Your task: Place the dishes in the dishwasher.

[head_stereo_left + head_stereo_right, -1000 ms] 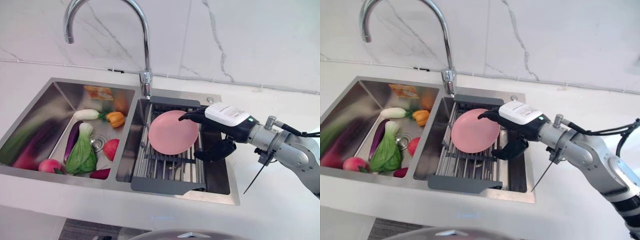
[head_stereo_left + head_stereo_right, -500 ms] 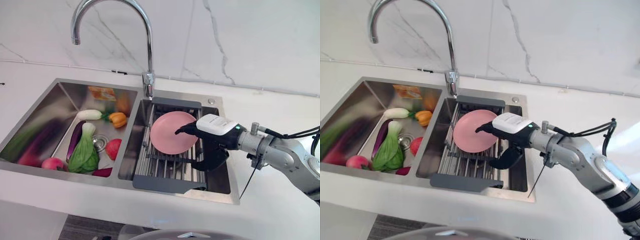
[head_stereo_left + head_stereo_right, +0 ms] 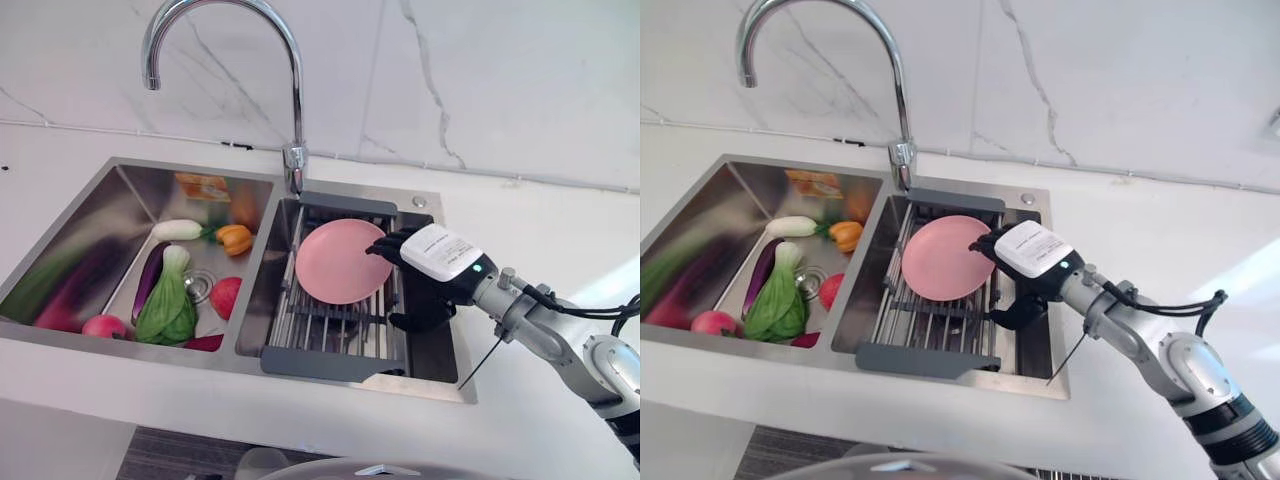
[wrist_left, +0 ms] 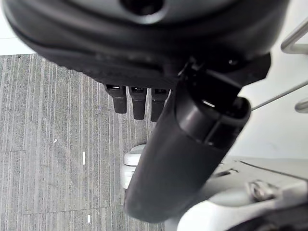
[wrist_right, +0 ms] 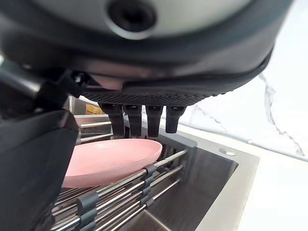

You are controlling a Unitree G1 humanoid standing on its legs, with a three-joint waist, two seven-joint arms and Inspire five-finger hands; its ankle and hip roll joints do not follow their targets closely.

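pink plate (image 3: 340, 262): lies on the roll-up drying rack (image 3: 335, 325) across the right sink basin (image 3: 440, 345), tilted a little, its far edge toward the faucet (image 3: 290, 150).
right hand (image 3: 425, 270): reaches in from the right over the plate's right edge; fingers stretched out above the rim, thumb spread apart below, nothing clamped. whether the fingertips touch the plate i cannot tell.
change from a second ago: the hand sat farther right with its fingers at the plate's upper right edge; half a second ago it was lower, fingers pointing across the plate's middle; now it is back at the right rim. the plate lies in about the same place on the rack. the whole picture has shifted a bit, so the camera moved.
right wrist view: straight fingers (image 5: 144, 118) in a row just above the plate's (image 5: 110, 161) near rim, with a thin gap, and the rack bars (image 5: 120, 192) under it.
left hand (image 4: 139, 103): seen in its own wrist view, fingers straight, holding nothing, over grey striped floor (image 4: 53, 144).
left sink basin (image 3: 90, 240): holds toy vegetables, among them bok choy (image 3: 165, 305), eggplant (image 3: 147, 280), orange bell pepper (image 3: 233, 238), white radish (image 3: 175, 229).
surroundings: white countertop (image 3: 560, 220), marble wall behind.
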